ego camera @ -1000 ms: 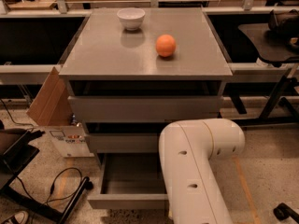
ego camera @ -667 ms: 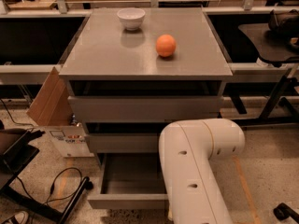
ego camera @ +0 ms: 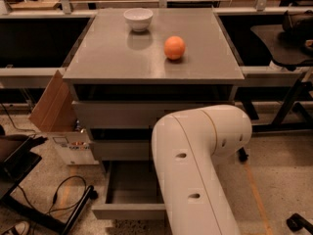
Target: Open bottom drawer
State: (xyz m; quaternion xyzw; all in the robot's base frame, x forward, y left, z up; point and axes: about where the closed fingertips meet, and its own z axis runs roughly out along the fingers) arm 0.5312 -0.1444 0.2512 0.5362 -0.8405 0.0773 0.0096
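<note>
While the gripper hides behind the white arm (ego camera: 195, 151), the grey bottom drawer (ego camera: 128, 211) stands pulled out.

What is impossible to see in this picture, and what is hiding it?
Camera view:
- The gripper: not in view; it is behind the white arm or beyond the bottom edge, and I cannot tell which.
- The bottom drawer: it is pulled out, but its right part is behind the white arm.
- The middle drawer front: its right part is behind the same arm.
</note>
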